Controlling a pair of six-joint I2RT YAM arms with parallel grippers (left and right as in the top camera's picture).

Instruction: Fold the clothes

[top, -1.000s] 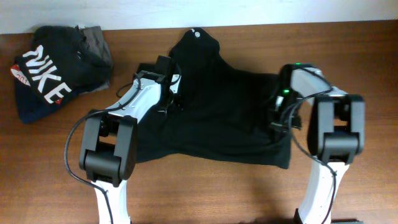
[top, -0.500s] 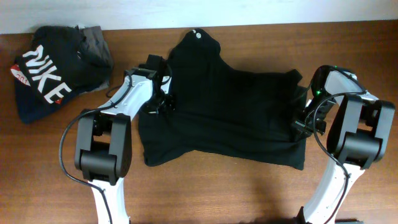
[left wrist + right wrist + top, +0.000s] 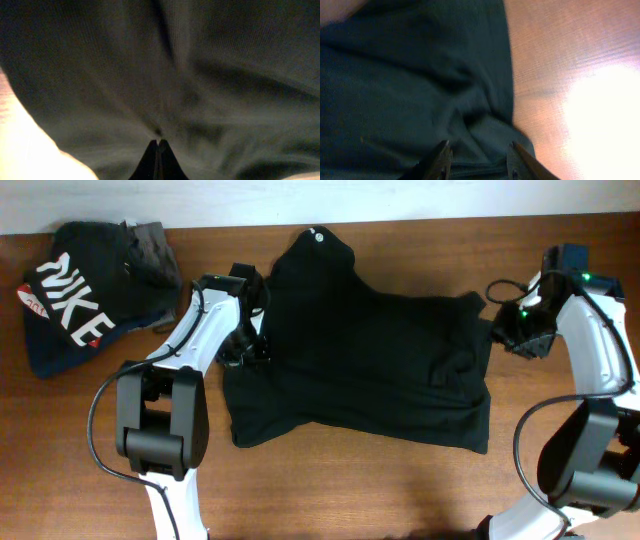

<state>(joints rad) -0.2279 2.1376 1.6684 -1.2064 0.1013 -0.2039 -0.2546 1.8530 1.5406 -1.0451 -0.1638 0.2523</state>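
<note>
Folding is not showing yet, judging by how the cloth is lying: the black T-shirt (image 3: 370,350) is resting open on the wooden table (image 3: 380,490), collar end with its small white round mark (image 3: 318,235) pointing toward the far edge, hem running ragged and wavy along the near side, and creases bunching across the body and near the right sleeve. No edge is lying doubled over another, so the work appears to be at the spreading and flattening stage, with every actual fold left to do. The left gripper (image 3: 243,350) is sitting on the shirt's left edge, just below the left sleeve. In the left wrist view its fingertips are pressing together, and wrinkles are converging on them, but it is pinching none of the fabric. The right gripper (image 3: 500,332) is sitting at the shirt's right edge by the other sleeve. In the right wrist view its fingers (image 3: 445,152) are standing apart with rumpled shirt cloth lying between and under them, gripping nothing. Off at the far left corner, well apart from the shirt, the dark NIKE garment (image 3: 65,300) and a grey folded garment (image 3: 150,245) are lying in a heap.
</note>
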